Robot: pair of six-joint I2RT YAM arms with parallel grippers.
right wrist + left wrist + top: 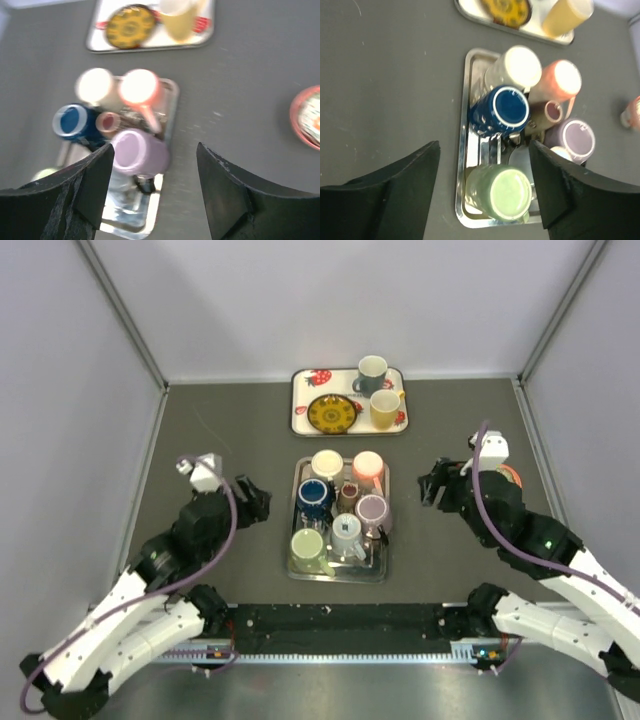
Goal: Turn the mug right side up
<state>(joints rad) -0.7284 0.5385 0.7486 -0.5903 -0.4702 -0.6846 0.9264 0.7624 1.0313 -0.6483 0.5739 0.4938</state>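
The left tool (484, 150) hangs spread and empty left of the tray (370, 568); the right tool (155, 150), likewise spread, right of it. Mugs (314, 496) crowd the tray.

In the left wrist view the top edge cuts off the yellow mug (567, 15) and the flowered tray (468, 8); a pink thing (632, 112) at the right edge is too blurred to name; the right wrist view is soft throughout, its red bowl (306, 117) cut by the right edge, the green mug (44, 174) mostly hidden behind a finger (60, 200) of the right hand (154, 150).

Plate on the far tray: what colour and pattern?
Yellow plate with dark ornamental pattern; best in the top external view.
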